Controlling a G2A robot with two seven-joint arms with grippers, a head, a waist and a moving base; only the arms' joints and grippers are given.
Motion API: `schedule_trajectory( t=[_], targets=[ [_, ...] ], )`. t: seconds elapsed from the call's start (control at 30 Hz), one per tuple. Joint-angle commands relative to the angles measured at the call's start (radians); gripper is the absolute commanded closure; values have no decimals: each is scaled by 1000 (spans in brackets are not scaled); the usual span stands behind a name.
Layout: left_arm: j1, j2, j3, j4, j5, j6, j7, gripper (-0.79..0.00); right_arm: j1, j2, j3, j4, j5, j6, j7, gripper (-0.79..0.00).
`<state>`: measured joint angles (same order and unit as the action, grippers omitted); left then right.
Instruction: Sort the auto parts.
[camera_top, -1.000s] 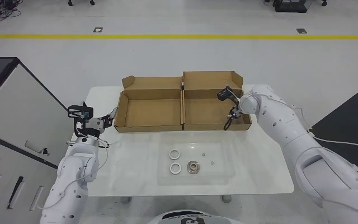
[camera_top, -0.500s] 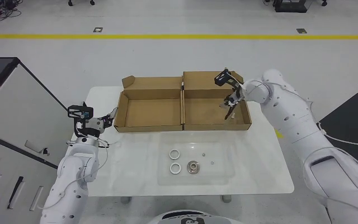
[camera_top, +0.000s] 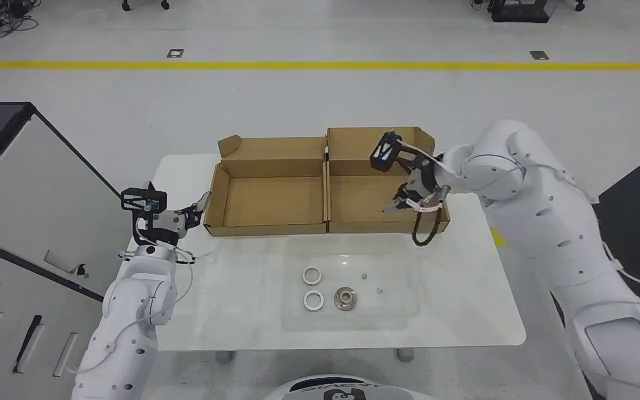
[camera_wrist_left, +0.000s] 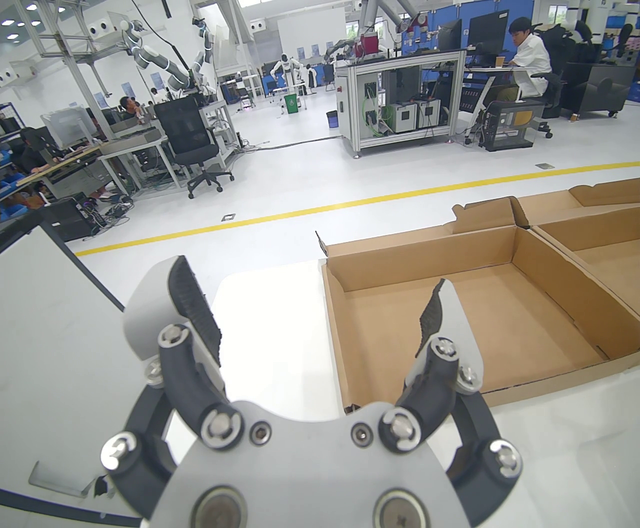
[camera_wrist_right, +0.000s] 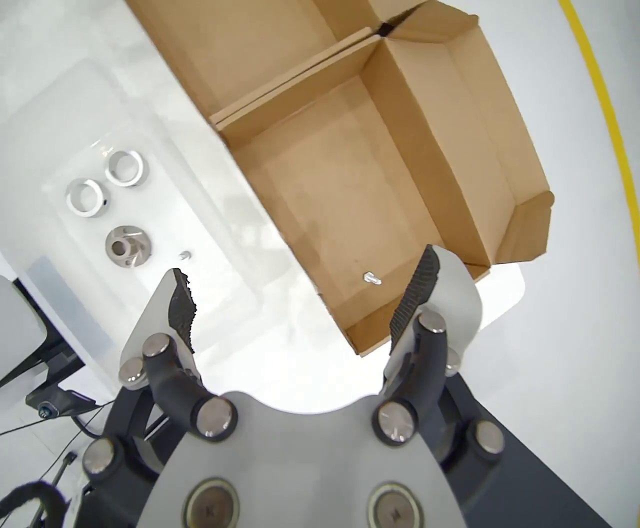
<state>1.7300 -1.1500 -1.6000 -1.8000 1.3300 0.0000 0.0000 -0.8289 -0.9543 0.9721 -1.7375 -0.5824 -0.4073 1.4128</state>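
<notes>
Right wrist view: my right hand (camera_wrist_right: 303, 272) open over box (camera_wrist_right: 350, 190) corner.
Hub (camera_wrist_right: 128, 246) near box: likely heavy, stiff, slick; grip across rim.

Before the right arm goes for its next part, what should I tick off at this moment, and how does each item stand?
1. Right gripper open and empty: ok.
2. Left gripper open and empty, beside the left box: ok.
3. Screw lies inside the right box, clear of the gripper: ok.
4. Rings, hub and two loose screws lie apart in the clear tray, none stacked: ok.
5. Left box holds nothing, so there is room for parts: ok.
6. Which box each remaining part belongs in: cannot tell.
</notes>
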Motion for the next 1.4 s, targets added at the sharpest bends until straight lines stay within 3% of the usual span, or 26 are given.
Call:
schedule_trajectory(
  t=[0.0, 0.27, 0.57, 1.07, 1.37],
  targets=[
    [0, 0, 0, 0, 0, 0, 0, -785, -7, 21, -45, -50, 11, 2, 2, -785],
    [0, 0, 0, 0, 0, 0, 0, -785, 33, 102, -208, -143, 68, 19, 19, -785],
    [0, 0, 0, 0, 0, 0, 0, -785, 73, 159, -306, -206, 147, 30, 30, -785],
    [0, 0, 0, 0, 0, 0, 0, -785, 65, 159, -310, -200, 142, 41, 24, -785],
    [0, 0, 0, 0, 0, 0, 0, -785, 68, 121, -432, -236, 110, 84, 84, -785]
  ],
)
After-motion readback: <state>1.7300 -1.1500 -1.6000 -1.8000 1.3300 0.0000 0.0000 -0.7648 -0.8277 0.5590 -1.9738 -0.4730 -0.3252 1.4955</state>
